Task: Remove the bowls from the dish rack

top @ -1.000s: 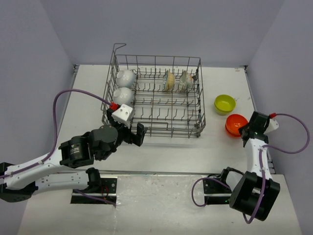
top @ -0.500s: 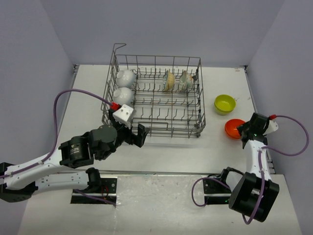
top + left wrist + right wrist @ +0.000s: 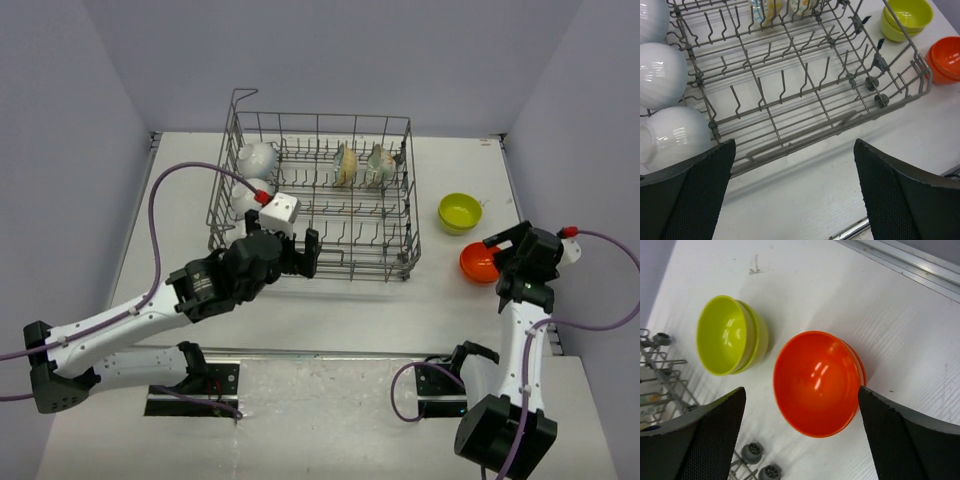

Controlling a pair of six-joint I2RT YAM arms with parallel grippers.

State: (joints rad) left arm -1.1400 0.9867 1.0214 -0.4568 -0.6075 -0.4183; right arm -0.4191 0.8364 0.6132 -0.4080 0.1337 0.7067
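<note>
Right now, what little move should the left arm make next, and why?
Probably slide the open left pincer forward over the rack, toward its back. The pincer hovers empty by the near edge of the dish rack, and bowls sit farther back in it, not yet unloaded.

The pads (image 3: pixel 695 200) of the left gripper (image 3: pixel 794 160) are black and matt, with a fine woven grain. The right gripper (image 3: pixel 801 390) has the same pads (image 3: pixel 705 440).

Beyond the left jaws, the dish rack (image 3: pixel 805 90) is grey wire with a dull, coated look. At its left side the white bowls (image 3: pixel 662 75) are hard and glossy, faintly ribbed.

Between the right jaws, the orange bowls (image 3: pixel 817 382) are smooth and high-gloss with sharp highlights. The yellow-green bowls (image 3: pixel 727 335) ahead and left of those jaws are equally shiny.

The table (image 3: pixel 840 285) is smooth, matt white with faint scuffs. Its metal rail (image 3: pixel 910 262) has a satin sheen.
</note>
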